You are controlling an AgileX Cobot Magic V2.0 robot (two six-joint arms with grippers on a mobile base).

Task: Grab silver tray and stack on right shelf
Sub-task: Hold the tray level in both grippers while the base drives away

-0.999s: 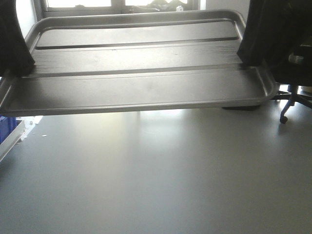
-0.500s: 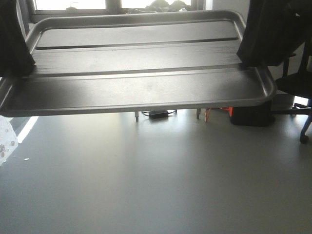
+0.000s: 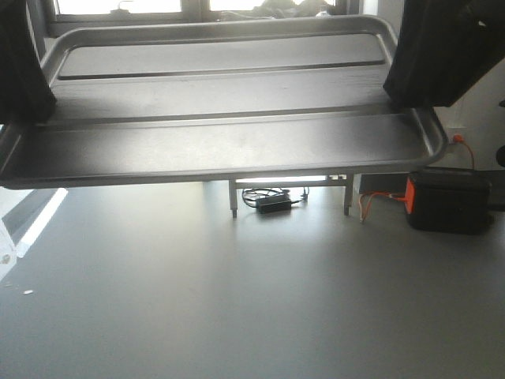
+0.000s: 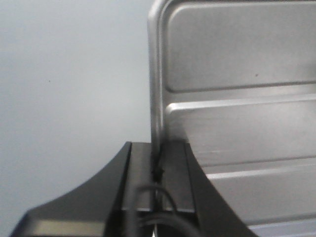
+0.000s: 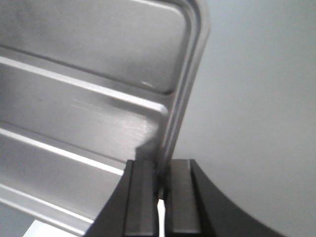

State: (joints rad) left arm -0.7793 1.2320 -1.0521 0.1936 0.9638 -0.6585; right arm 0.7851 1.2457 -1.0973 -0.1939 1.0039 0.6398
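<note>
The silver tray [image 3: 229, 103] hangs level in the air above the grey floor, filling the upper half of the front view, its two long ridges running across its floor. My left gripper [image 3: 24, 110] is shut on the tray's left rim, and the left wrist view shows its jaws pinching that rim [image 4: 157, 148]. On the opposite side my right gripper [image 3: 410, 99] is shut on the right rim, with the rim [image 5: 165, 165] squeezed between both pads in the right wrist view. The right shelf is out of view.
Below the tray lie a black and orange box [image 3: 448, 201] with an orange cable, a black power adapter [image 3: 272, 204] with its cord, and two metal legs [image 3: 233, 197]. A white strip [image 3: 35, 225] lies at the left edge.
The background has slid left to right behind the tray: the office chair left the view and the black box moved further right. The tray and both grips hold unchanged.
</note>
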